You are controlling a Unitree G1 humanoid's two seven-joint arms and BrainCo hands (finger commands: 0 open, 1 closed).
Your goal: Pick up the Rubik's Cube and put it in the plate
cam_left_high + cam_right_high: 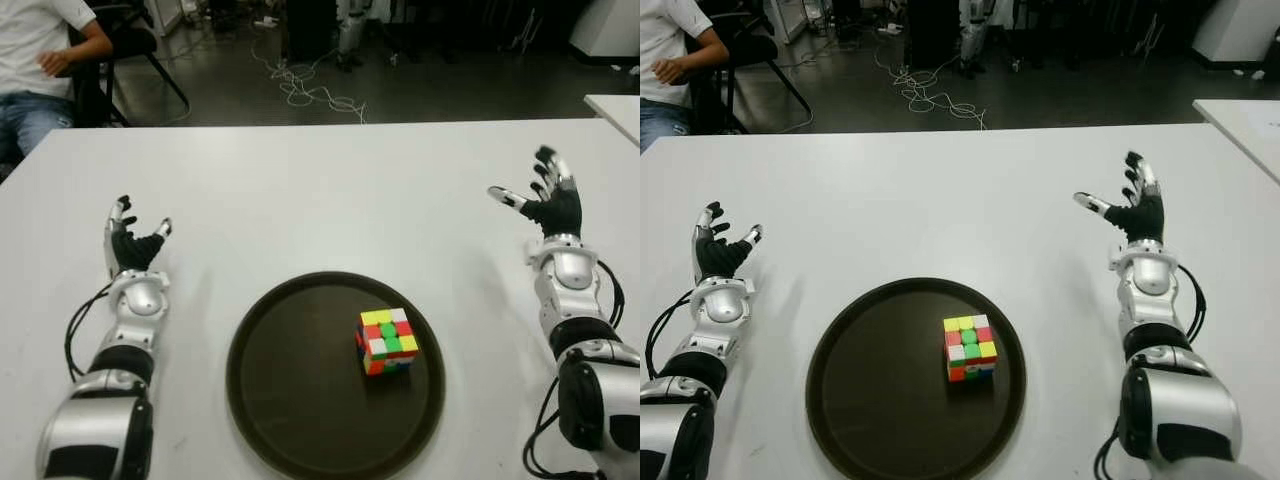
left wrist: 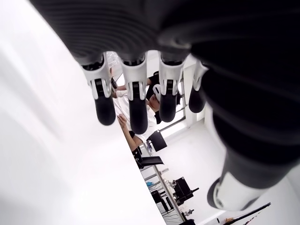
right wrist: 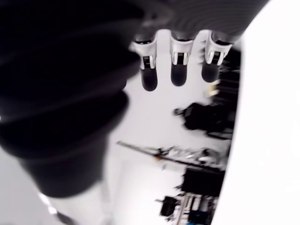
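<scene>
The Rubik's Cube (image 1: pixel 387 341) sits inside the dark round plate (image 1: pixel 290 400), right of the plate's middle, with a yellow, green, red and white face up. My left hand (image 1: pixel 132 240) is to the left of the plate over the white table, fingers spread and holding nothing. Farther right, my right hand (image 1: pixel 545 200) shows above the table beyond the plate's right side, fingers spread and empty. Both wrist views show extended fingers (image 2: pixel 133 101) with nothing between them.
The white table (image 1: pixel 320 200) stretches around the plate. A seated person (image 1: pixel 40 60) is at the far left beyond the table's back edge. Cables (image 1: pixel 300 85) lie on the floor behind. Another white table corner (image 1: pixel 615 105) shows at the far right.
</scene>
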